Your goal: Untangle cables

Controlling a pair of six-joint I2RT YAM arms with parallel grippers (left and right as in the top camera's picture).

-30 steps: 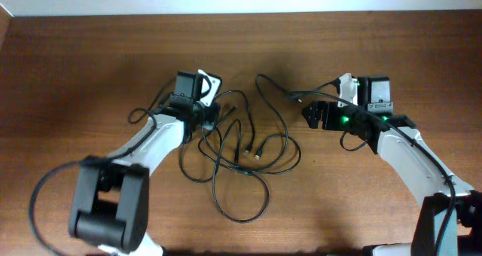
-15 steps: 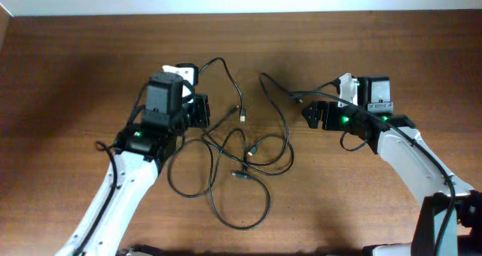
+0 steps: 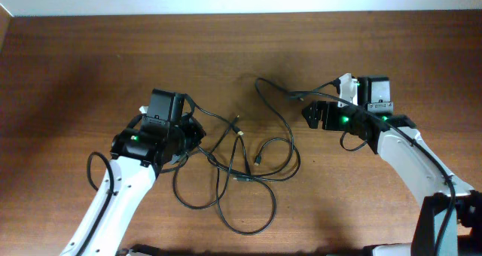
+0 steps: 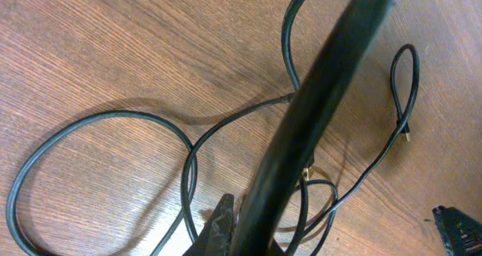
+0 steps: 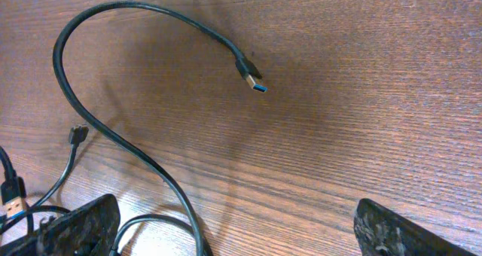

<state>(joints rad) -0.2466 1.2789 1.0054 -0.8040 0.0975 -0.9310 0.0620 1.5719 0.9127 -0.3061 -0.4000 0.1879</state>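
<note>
Table (image 3: 75, 53): dark wood grain, carrying both arms and the cords.
Cables (image 3: 239, 178): thin black loops sprawled mid-table, crossing one another between the two pincers, nearer the left one.
Left gripper (image 3: 193, 132): clenched on one strand at the tangle's left edge.
Right gripper (image 3: 315, 113): jaws spread wide, holding nothing, with a cord curving just beside it.
Plug (image 5: 254, 81): silvery with a blue tip, lying on the wood ahead of the right gripper.

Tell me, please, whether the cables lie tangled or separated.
Tangled: the cables loop over and cross one another at several spots.

left jaws hidden (overhead view)
</note>
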